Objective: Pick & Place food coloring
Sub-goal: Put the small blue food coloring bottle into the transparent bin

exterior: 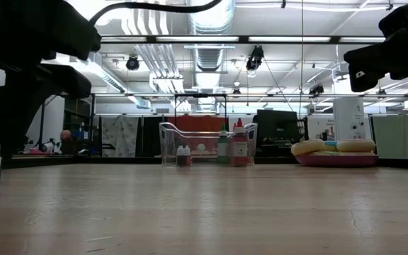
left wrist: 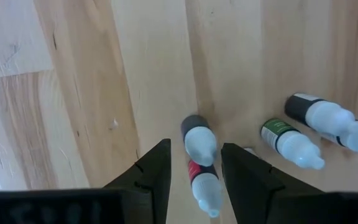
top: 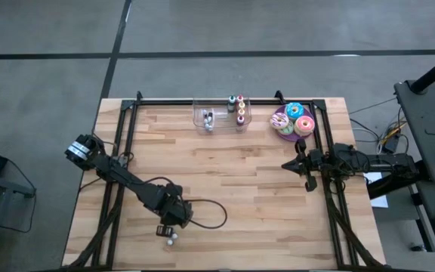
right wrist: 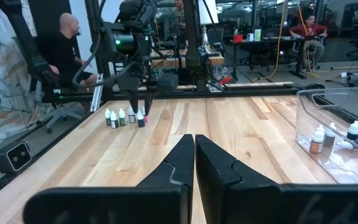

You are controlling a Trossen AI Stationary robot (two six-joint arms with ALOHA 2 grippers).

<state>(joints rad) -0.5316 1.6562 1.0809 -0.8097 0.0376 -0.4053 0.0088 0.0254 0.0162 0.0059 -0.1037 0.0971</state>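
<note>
- The food coloring point(right wrist: 122, 116), a short row of tiny upright plastic dropper bottles with white tops and coloured bands, stands on the wood directly beneath the left gripper point(left wrist: 196, 148).
- The red-banded bottle point(left wrist: 205, 183) sits between that gripper's two dark fingers. They are parted around it, with bare wood showing on one side, so it looks straddled rather than clamped.
- The black-banded bottle point(left wrist: 199, 138) stands just past the fingertips, with two more off to one side.
- Handling call: featherweight, stiff, smooth-sided, easy to tip. Pinch the body low, below the taper, and keep clear of its neighbour.
- The left wrist view shows the band colours and the gaps. The right wrist view shows the bottles are standing and the gripper is coming down from above.
- In the high view they are only pale specks.
- The right gripper point(right wrist: 194, 155) waits well away, fingers pressed together, near the purple plate of donuts.
</note>
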